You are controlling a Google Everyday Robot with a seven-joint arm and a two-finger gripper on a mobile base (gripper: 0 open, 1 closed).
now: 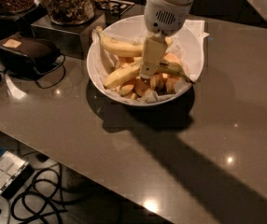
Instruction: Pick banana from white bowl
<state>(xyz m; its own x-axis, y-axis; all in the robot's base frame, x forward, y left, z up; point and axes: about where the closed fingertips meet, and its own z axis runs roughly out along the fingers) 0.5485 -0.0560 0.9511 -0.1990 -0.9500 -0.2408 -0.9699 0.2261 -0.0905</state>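
Glossy grey-brown stone makes up the worktop (77, 125), smooth enough to throw back small points of light and a long dark shadow. Near its far edge sits the white bowl (94, 73), round, deep and smooth-walled, lined with crumpled white paper (195, 28) that sticks out past the rim on the right. Inside it, the banana (122, 76) lies across the middle from lower left to right, long and gently curved, dull yellow with brownish streaks, its dark greenish stem end tapering toward the bowl's right wall. A paler long banana (119, 46) lies behind it along the back of the bowl, and short stubby orange-yellow bananas (159, 83) crowd the front. The robot's arm (167, 8), a rounded white casing with a small speaker-like grille, comes down from above, and its beige, flat-sided pincer (146, 74) reaches into the bowl, its tip right at the banana's middle; I cannot tell whether it is spread or pressed together. At the worktop's left edge rests a soft black pouch (26, 52) with a thin cable looped beside it. Behind that, a glass jar (70, 3) of brown nutty bits stands on a dark metal box (61, 31). Black cables (45, 199) coil on the floor below.
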